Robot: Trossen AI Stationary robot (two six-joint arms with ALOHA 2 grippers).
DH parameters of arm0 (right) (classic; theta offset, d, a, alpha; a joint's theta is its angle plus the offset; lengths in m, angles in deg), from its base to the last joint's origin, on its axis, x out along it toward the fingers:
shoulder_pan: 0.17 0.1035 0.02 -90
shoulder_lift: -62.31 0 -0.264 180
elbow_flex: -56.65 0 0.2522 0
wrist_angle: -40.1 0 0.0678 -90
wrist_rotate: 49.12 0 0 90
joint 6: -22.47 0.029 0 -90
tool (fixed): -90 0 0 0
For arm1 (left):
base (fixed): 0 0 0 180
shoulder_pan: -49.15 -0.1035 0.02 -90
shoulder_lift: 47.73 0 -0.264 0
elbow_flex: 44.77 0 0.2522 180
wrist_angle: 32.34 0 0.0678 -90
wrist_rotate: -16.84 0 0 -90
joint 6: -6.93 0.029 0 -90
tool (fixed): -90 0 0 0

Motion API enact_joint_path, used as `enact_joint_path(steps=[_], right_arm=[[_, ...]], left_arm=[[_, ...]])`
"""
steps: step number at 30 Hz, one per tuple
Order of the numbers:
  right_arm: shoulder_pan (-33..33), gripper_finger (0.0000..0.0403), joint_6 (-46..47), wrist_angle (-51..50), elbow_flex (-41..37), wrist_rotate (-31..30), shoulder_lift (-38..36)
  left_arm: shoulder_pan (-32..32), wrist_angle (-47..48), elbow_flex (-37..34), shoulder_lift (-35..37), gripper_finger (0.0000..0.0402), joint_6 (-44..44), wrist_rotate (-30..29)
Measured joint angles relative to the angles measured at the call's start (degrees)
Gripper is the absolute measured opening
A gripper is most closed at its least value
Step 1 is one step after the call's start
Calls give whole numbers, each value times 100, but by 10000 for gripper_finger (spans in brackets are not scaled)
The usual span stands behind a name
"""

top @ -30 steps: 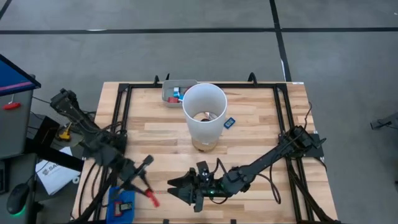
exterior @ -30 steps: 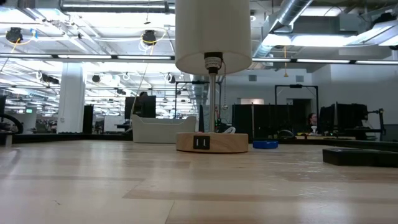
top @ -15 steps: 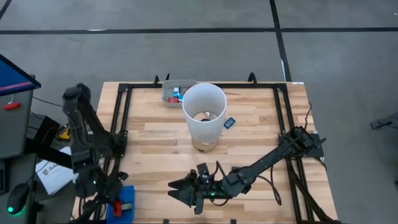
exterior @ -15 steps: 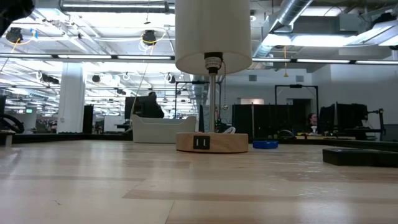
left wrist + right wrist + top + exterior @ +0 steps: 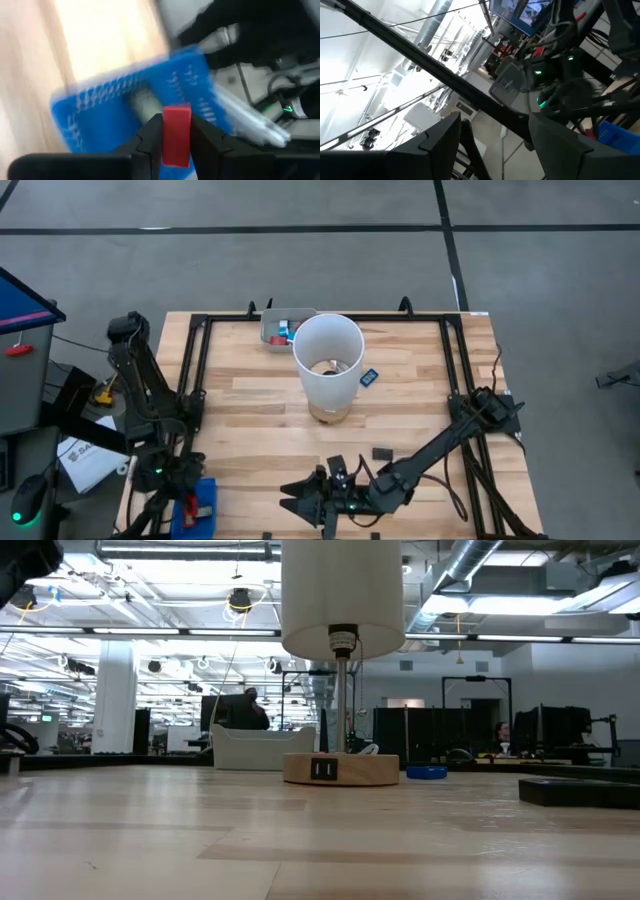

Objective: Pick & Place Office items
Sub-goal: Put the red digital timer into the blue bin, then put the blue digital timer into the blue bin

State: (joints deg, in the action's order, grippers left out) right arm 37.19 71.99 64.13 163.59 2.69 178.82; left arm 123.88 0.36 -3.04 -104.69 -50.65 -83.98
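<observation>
Over at about 8 o'clock on the wooden table (image 5: 260, 420), the left gripper (image 5: 176, 134) has its two fingers pinched on a red block (image 5: 176, 134), hanging right over the blue tray (image 5: 200, 506) at the table's near-left corner. In the wrist view the block sits upright between the jaws with the blue mesh just behind it; something greyish lies in the tray, too blurry to call.

Up at 12 o'clock there's a grey tray (image 5: 274, 332) with a few red and light blue pieces (image 5: 283, 331) in it, right beside the tall white cylinder (image 5: 327, 365), which stands on a round wooden base (image 5: 341, 769) near the middle. Just off the cylinder at about 1 o'clock lies a small blue piece (image 5: 368, 377) on the wood.

Down around 5 o'clock a little black piece (image 5: 381, 453) lies alone on the table, near the right arm. The right gripper (image 5: 300, 505) sits at 6 o'clock by the front edge, jaws about half open, holding nothing.
</observation>
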Motion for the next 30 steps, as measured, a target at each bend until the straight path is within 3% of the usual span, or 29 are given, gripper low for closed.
enact_joint_path(steps=[14, 24, 30], right_arm=[[158, 227, -46, -4, 0, -311, 0], [160, 227, -61, 36, 0, -309, 0], [163, 227, -235, 98, 0, -394, 0]], left_arm=[[3, -217, -57, 60, 93, 6, -131], [-8, -279, 24, 125, 156, -97, -205], [-71, -32, 30, 522, 179, 58, -163]])
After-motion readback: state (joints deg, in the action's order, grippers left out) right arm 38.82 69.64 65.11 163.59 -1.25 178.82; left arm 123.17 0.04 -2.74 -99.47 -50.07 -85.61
